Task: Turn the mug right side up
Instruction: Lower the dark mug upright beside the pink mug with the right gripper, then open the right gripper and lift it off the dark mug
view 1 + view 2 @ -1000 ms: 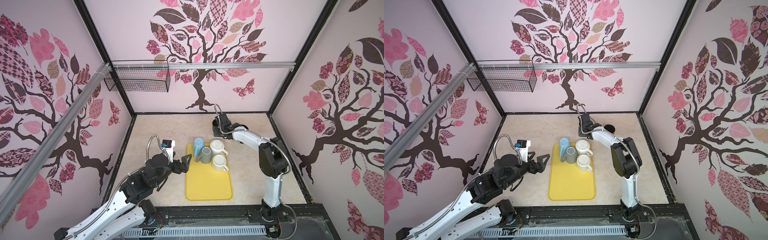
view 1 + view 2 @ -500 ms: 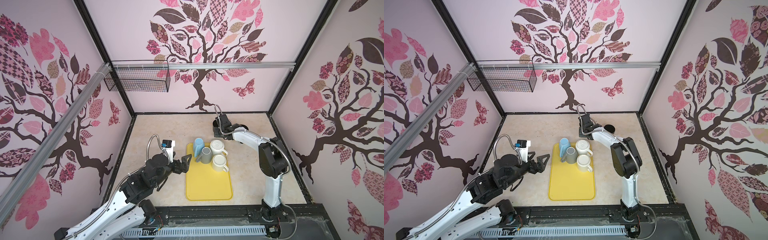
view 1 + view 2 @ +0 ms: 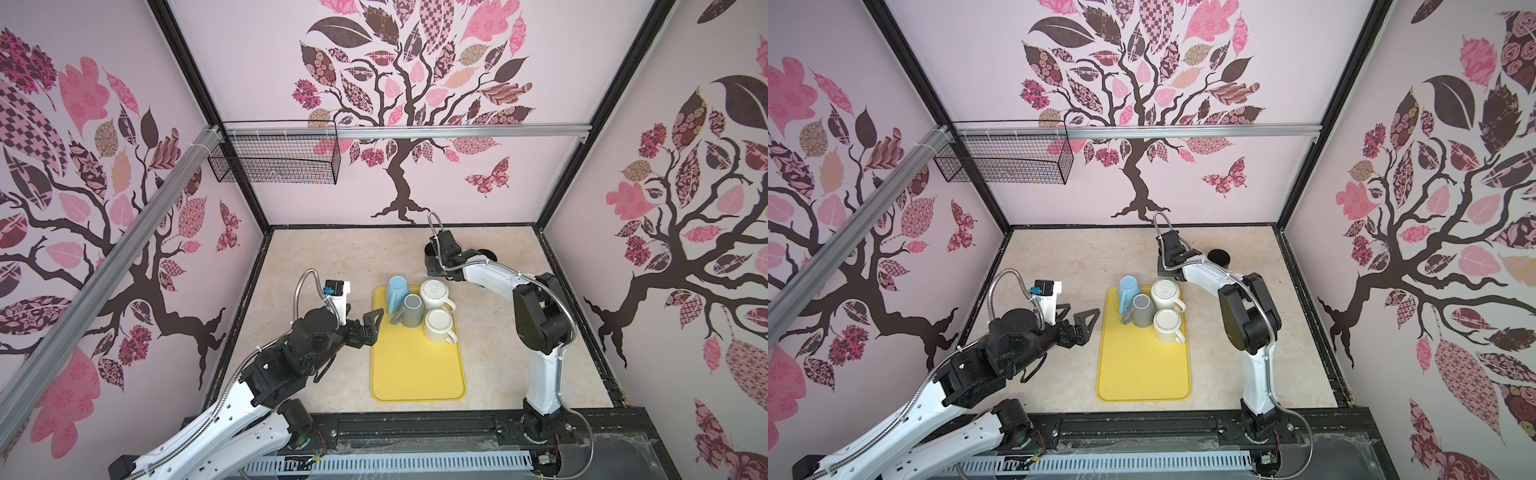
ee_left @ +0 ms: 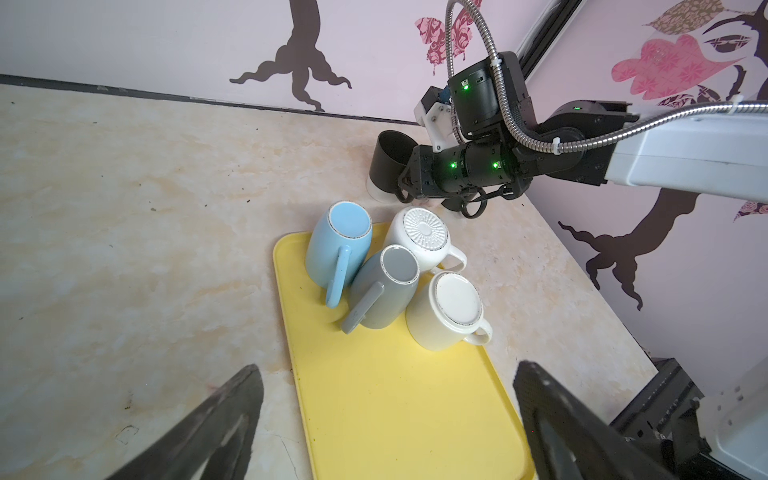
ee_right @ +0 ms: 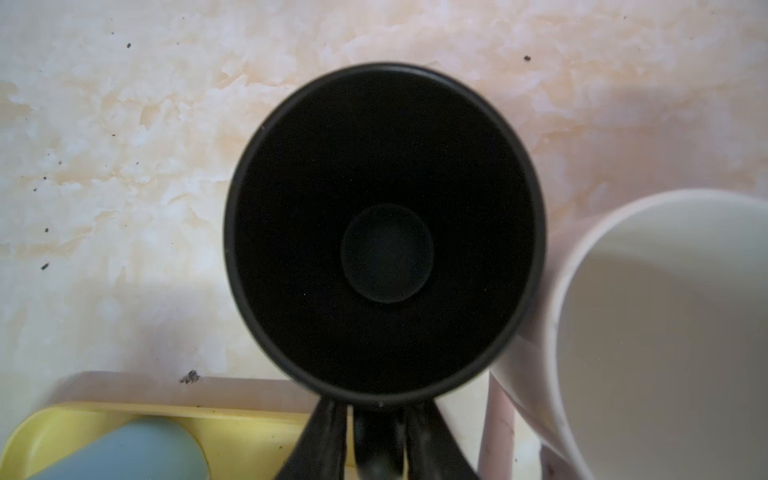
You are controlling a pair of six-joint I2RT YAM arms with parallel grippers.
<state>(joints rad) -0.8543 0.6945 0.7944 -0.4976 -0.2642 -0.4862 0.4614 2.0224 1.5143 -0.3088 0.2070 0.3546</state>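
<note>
Stage of the task: reorientation apparently complete, release pending. We show the black mug (image 5: 382,228) mouth upward on the far right of the tabletop (image 3: 332,257), beyond the far right corner of the yellow tray (image 3: 415,374). A pale mug (image 5: 665,332), also mouth upward, stands just beside it. The right wrist view looks straight down into the black mug's dark interior, so we judge the turning itself to be done. Its base is hidden, and we cannot confirm that it rests fully on the tabletop.

The right gripper (image 5: 376,409) straddles the mug's handle with its jaws narrow. A pale sliver shows beside one finger, and we cannot tell whether the jaws press on the handle or stand just clear of it.

The left gripper (image 3: 1083,309) is spread wide and holds nothing. It hovers over the tabletop near the tray's left edge and plays no visible part.

What appears to remain is for the right gripper to let go and draw back without tipping either mug.

On the tray's far end, the blue mug (image 3: 397,289), grey mug (image 3: 411,309), white mug (image 3: 434,291) and cream mug (image 3: 439,326) all show their bases upward. We cannot say whether the task includes them.
</note>
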